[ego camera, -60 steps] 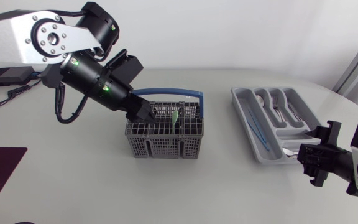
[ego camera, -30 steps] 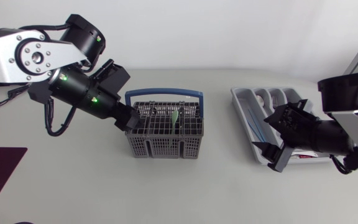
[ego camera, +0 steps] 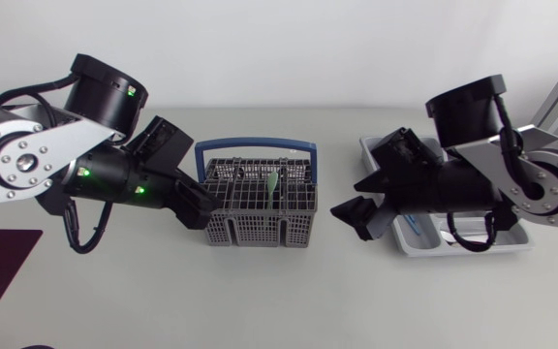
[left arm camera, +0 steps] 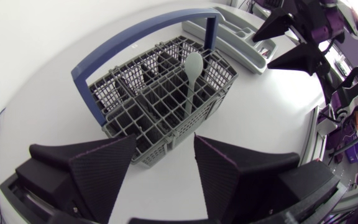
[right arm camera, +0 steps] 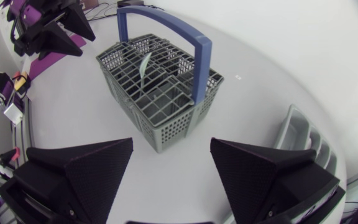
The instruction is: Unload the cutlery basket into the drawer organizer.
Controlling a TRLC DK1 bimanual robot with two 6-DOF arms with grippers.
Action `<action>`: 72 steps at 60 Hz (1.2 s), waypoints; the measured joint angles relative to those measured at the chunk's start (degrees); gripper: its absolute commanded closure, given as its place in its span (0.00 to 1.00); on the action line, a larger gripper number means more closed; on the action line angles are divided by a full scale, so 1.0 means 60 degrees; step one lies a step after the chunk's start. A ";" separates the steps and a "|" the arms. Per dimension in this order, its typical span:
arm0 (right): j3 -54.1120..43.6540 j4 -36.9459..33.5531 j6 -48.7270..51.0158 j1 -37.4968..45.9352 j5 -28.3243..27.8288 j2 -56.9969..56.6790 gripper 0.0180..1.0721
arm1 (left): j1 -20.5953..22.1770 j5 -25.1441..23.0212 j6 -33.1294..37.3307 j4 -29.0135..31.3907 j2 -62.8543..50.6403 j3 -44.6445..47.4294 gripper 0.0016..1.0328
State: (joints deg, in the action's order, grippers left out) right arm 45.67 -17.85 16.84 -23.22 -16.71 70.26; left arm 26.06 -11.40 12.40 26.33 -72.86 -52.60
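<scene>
Moved since a second earlier: left gripper withdrawn from over the cutlery basket to just outside its left end. The right gripper swung in from the table's near right corner, across the drawer organizer, into the gap between organizer and basket. Item 1, left gripper: wedge fingers spread apart, nothing between them, levelled at the basket's short end. Item 2, right gripper: fingers likewise spread and empty, facing the opposite end. The flanking stance was judged to suit one arm steadying the basket while the other picked from it. Item 3, basket: grey grid, standing upright on the table between the two grippers and touched by neither as far as could be seen, with its blue handle arched along the far side. Item 4, pale green spoon: the one piece plainly left to unload, propped bowl-up in a cell near the middle, toward the organizer end. The bowl stood above the rim, so a grasp from above was judged open. Item 5, organizer: grey tray, well apart from the basket, its compartments largely hidden beneath the right arm. Markings: no legible writing or label on basket, spoon or organizer; only green indicator lights on the left arm.
</scene>
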 measured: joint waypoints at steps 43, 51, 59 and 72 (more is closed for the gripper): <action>0.1581 0.1883 -0.3989 -0.1494 -0.0029 0.2514 0.44 | 0.0109 0.0029 0.0178 -0.1785 0.1552 0.1362 0.19; 0.1810 0.2280 -0.4215 -0.1654 0.0259 0.2881 0.46 | 0.0109 0.0029 0.0273 -0.2087 0.1803 0.1665 0.19; 0.2098 0.2492 -0.4492 -0.1894 0.0546 0.3198 0.53 | 0.0106 0.0033 0.0419 -0.2266 0.1832 0.1869 0.19; 0.2422 0.2586 -0.4685 -0.2131 0.0871 0.3814 0.60 | 0.0106 0.0029 0.0477 -0.2408 0.1832 0.1905 0.19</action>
State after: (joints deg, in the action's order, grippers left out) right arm 60.20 -2.33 -11.27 -36.01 -11.49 93.14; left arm 26.70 -11.22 15.27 11.88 -61.87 -41.17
